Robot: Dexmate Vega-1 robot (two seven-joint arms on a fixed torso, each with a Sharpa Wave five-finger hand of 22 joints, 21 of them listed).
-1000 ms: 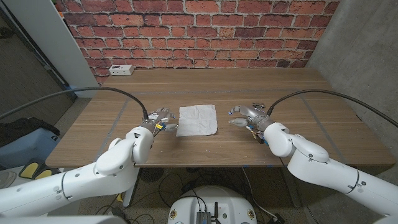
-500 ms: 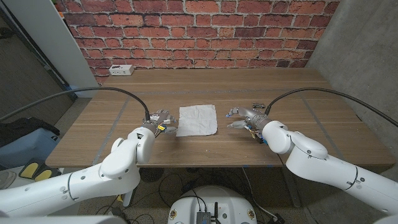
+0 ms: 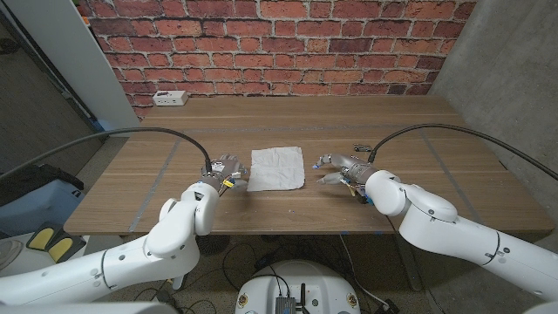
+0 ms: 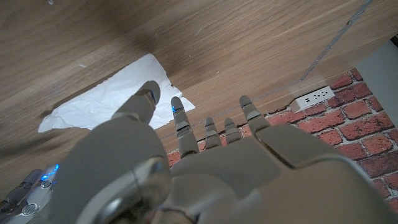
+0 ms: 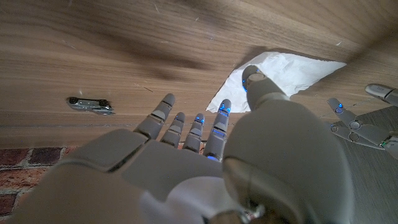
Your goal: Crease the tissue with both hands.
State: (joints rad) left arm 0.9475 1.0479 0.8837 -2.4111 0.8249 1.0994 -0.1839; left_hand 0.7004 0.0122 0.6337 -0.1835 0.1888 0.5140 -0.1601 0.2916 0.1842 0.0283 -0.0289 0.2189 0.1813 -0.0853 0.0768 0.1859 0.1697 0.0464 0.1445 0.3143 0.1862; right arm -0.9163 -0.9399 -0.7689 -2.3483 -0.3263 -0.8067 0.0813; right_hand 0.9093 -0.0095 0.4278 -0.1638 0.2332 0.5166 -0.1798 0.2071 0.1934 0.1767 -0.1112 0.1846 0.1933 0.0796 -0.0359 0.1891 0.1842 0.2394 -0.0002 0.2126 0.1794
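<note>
Currently, state per the three views:
surface: wooden table (image 3: pixel 392 122), brown plank grain, faint pale lines running along it on both sides.
room: red brick wall (image 3: pixel 279 39) behind the far edge; grey concrete wall (image 3: pixel 514 78) on the robot's right; a white power strip (image 3: pixel 169 98) at the far left corner of the table, also seen in the left wrist view (image 4: pixel 311 98).
small item: in the right wrist view a little dark metallic piece (image 5: pixel 91 105) lies on the wood; can't tell what it is.
tissue: white tissue (image 3: pixel 276 168), roughly square, lying flat and slightly rumpled at mid-table, between the two hands. Also seen in both wrist views (image 4: pixel 106 99) (image 5: pixel 280 71).
left hand: left hand (image 3: pixel 223 169) sits just beside the tissue's left edge, fingers apart and extended, holding nothing. Wrist view has its fingertips (image 4: pixel 177 102) over the tissue's near corner; contact can't be confirmed.
right hand: right hand (image 3: pixel 336 167) is near the tissue's right edge with a strip of bare wood between them, fingers spread, nothing in it. Wrist view shows the thumb (image 5: pixel 255 78) pointing at the tissue's corner.
cables: a dark cable arcs over each arm to the wrist.
</note>
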